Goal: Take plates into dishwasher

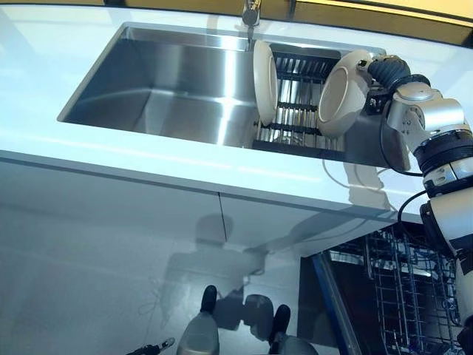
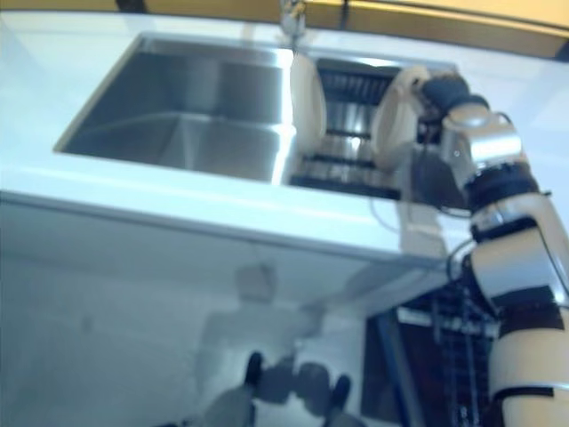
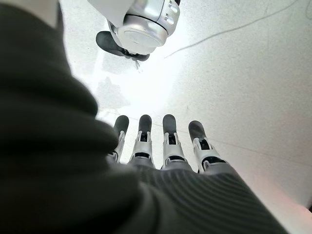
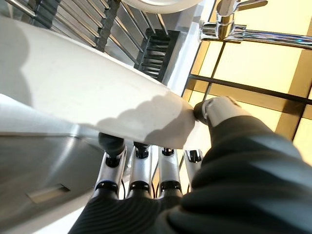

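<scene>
Two white plates stand on edge in a dark dish rack [image 1: 294, 111] at the right end of the steel sink [image 1: 170, 81]. My right hand [image 1: 386, 74] grips the rim of the right plate [image 1: 341, 92]. In the right wrist view the fingers [image 4: 141, 165] lie under this plate [image 4: 87, 92] and the thumb [image 4: 219, 109] presses on its rim. The left plate [image 1: 264, 81] stands free in the rack. My left hand [image 3: 161, 141] hangs low over the floor with straight fingers and holds nothing.
A faucet [image 1: 251, 11] stands behind the sink. The white counter [image 1: 148, 159] runs along the front. The open dishwasher with its wire rack [image 1: 399, 288] is below the counter at the lower right.
</scene>
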